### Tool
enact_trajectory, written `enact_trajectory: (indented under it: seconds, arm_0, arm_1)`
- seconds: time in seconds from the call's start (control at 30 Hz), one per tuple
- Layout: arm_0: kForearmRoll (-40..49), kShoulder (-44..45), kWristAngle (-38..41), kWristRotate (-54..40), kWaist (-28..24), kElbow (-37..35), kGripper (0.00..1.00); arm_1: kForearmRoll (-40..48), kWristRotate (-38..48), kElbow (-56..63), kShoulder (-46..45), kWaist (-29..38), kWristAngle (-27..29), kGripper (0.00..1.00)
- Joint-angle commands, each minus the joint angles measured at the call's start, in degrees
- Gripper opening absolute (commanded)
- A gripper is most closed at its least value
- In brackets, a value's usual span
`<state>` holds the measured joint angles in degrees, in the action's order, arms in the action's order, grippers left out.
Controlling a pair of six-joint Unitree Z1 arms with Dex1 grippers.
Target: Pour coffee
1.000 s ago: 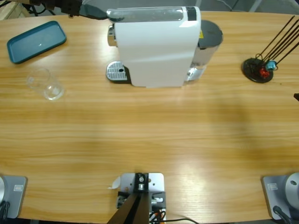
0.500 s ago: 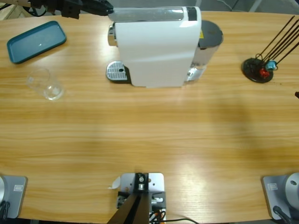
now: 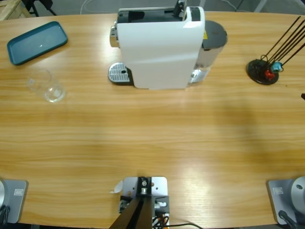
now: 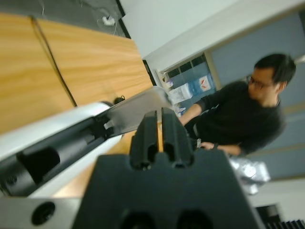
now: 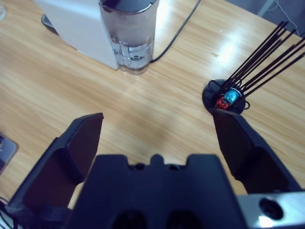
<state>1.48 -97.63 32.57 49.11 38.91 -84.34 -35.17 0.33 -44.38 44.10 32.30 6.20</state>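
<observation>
Wooden table [image 3: 152, 138] under coffee machine [image 3: 159, 47]

I see a white machine [image 3: 159, 50], a teal tray [image 3: 36, 42], red and blue capsules [image 3: 273, 69], and a wood-grain tabletop [image 3: 152, 138].

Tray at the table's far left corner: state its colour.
The tray is dark teal blue, plain, with no pattern; it shows best in the high view.

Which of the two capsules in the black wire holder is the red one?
The red capsule is the one lying lower at the base of the holder; the blue capsule sits beside it, closer to the black rods.
</observation>
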Motion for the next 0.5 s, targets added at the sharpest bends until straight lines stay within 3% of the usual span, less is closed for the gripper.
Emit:
enact_trajectory:
  seconds: [0.03, 0.1, 0.2, 0.23, 0.3, 0.5]
  arm_0:
    - [0.24, 4.80, -1.96, -35.24, 7.17, 4.19, 0.723]
    - [2.02, 7.63, -11.04, -43.01, 9.87, 6.95, 0.935]
    - [17.91, 10.29, -32.25, -58.28, 15.52, 6.38, 0.998]
    - [19.24, 11.11, -37.38, -60.50, 16.36, 8.55, 1.000]
    - [19.26, 14.15, -40.16, -60.85, 16.55, 14.05, 1.000]
    - [18.77, 26.09, -37.00, -57.74, 16.15, 26.63, 1.000]
  arm_1:
    - [4.67, 11.57, 4.37, 1.21, -0.61, 15.77, 0.977]
    - [9.70, 12.18, 7.08, 4.96, -2.96, 15.77, 0.976]
    - [15.84, 12.50, 10.38, 11.95, -6.79, 14.42, 0.935]
    - [18.28, 12.50, 10.91, 13.55, -8.59, 13.75, 0.929]
    - [24.68, 12.69, 13.58, 17.83, -12.33, 11.59, 0.840]
    - [46.39, 13.87, 22.13, 31.52, -15.57, 11.50, 0.793]
